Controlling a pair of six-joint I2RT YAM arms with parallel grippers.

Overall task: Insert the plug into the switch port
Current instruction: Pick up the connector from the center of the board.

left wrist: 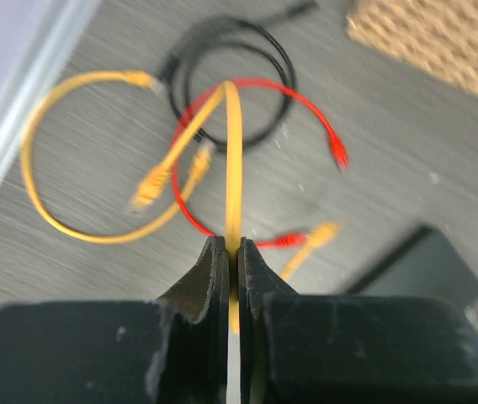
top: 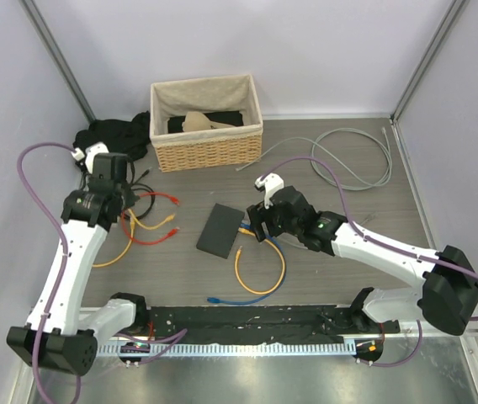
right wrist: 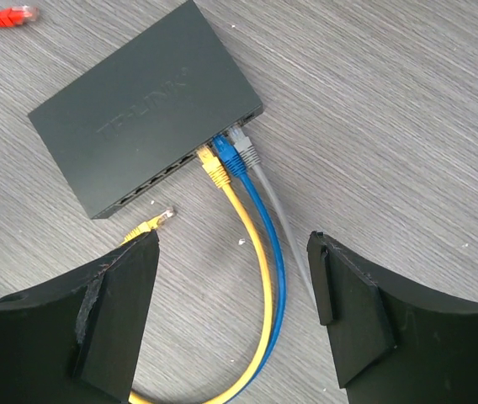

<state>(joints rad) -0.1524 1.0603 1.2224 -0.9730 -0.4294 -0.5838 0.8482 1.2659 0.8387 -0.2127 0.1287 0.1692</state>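
The switch (top: 220,229) is a flat dark-grey box lying mid-table; it also shows in the right wrist view (right wrist: 146,101). Yellow, blue and grey plugs sit in its ports (right wrist: 226,160). A loose yellow plug (right wrist: 159,219) lies just in front of the port row, by my right gripper's left finger. My right gripper (right wrist: 232,244) is open and empty, hovering over the yellow and blue cables beside the switch (top: 256,225). My left gripper (left wrist: 226,248) is shut on a yellow cable (left wrist: 232,168) above a tangle of cables left of the switch (top: 125,210).
Red, yellow and black cables (left wrist: 222,84) with loose plugs lie under the left gripper. A wicker basket (top: 207,122) stands at the back. A grey cable (top: 348,160) coils at the back right. A blue cable (top: 231,299) lies near the front rail.
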